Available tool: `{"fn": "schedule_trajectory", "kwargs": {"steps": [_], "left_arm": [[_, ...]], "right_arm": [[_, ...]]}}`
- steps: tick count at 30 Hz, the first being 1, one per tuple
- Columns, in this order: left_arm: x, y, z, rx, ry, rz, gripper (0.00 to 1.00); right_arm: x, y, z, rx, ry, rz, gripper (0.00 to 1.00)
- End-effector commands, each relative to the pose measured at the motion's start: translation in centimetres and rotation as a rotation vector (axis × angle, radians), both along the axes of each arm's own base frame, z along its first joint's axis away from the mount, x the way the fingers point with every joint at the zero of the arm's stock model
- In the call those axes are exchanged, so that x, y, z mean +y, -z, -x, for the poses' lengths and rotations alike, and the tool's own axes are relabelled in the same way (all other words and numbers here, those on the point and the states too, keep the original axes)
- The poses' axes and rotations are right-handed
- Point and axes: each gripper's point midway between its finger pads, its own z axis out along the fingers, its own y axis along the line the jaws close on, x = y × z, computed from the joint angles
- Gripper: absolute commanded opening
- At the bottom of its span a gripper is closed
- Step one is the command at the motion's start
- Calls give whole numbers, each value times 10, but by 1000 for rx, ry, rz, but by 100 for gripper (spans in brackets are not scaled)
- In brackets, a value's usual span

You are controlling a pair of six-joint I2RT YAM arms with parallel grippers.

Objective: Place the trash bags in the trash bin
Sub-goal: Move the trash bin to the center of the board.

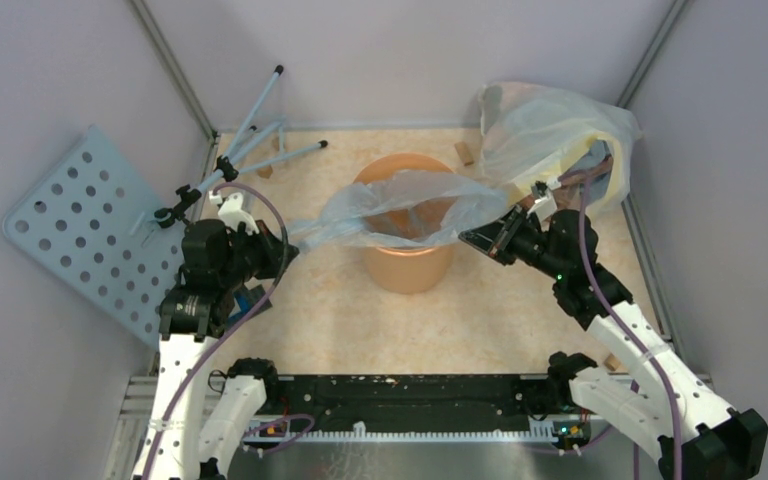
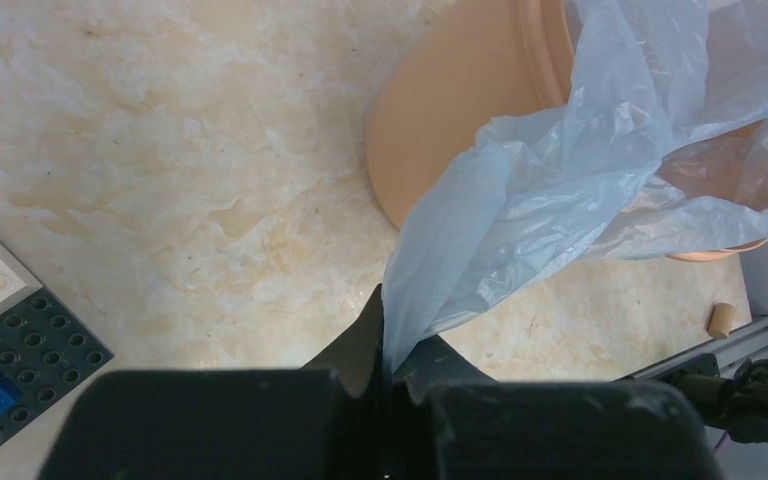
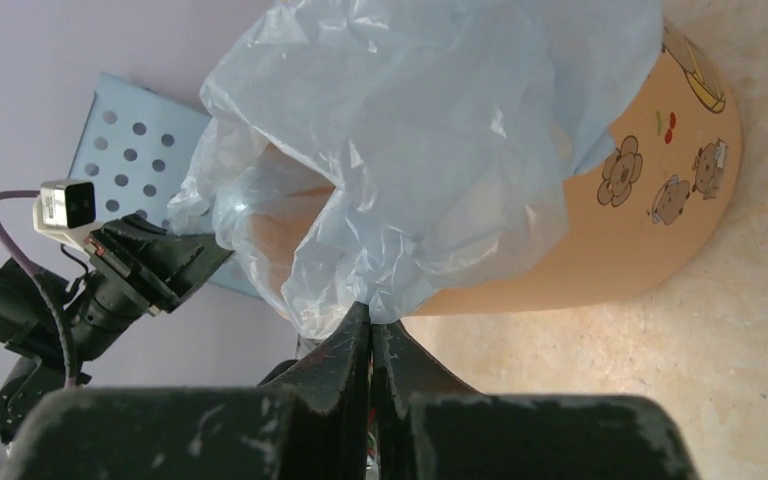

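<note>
I work in a lab test cell; plain grey walls [image 1: 400, 60] and aluminium posts [image 1: 173, 70] box my marbled table [image 1: 310, 320]; a perforated panel [image 1: 68, 232] stands by its left edge.

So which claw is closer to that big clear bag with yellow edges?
The right. The right gripper is close beside the clear yellow-edged bag; the left gripper is across the orange bin from it. Both pinch the trash bag.
</note>
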Motion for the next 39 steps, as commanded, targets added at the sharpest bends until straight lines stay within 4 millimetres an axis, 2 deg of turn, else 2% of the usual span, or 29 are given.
{"fn": "schedule_trajectory", "kwargs": {"steps": [1, 5, 9, 12, 17, 22, 27, 33, 38, 39], "left_arm": [[4, -10, -4, -46, 0, -29, 0], [0, -13, 2, -32, 36, -35, 0], [-15, -18, 12, -8, 138, 2, 0], [-17, -17, 15, 0, 152, 9, 0], [-6, -3, 11, 48, 104, -42, 0], [4, 10, 6, 84, 54, -84, 0], [1, 30, -7, 110, 66, -74, 0], [8, 58, -37, 122, 0, -77, 0], [2, 60, -56, 101, -14, -25, 0], [0, 59, -58, 95, -8, -15, 2]], "right_arm": [[-2, -6, 5, -28, -9, 14, 0], [0, 8, 17, 6, -75, 73, 0], [5, 19, 29, 32, -149, 78, 0], [2, 36, 27, 55, -141, 127, 0], [4, 59, 20, 88, -163, 183, 0], [-4, 85, 7, 115, -127, 279, 0], [-6, 74, -6, 54, -79, 282, 0], [-22, 73, -25, 17, 21, 371, 0], [-30, 67, -35, -23, 78, 397, 0], [-30, 64, -36, -40, 75, 401, 3]]}}
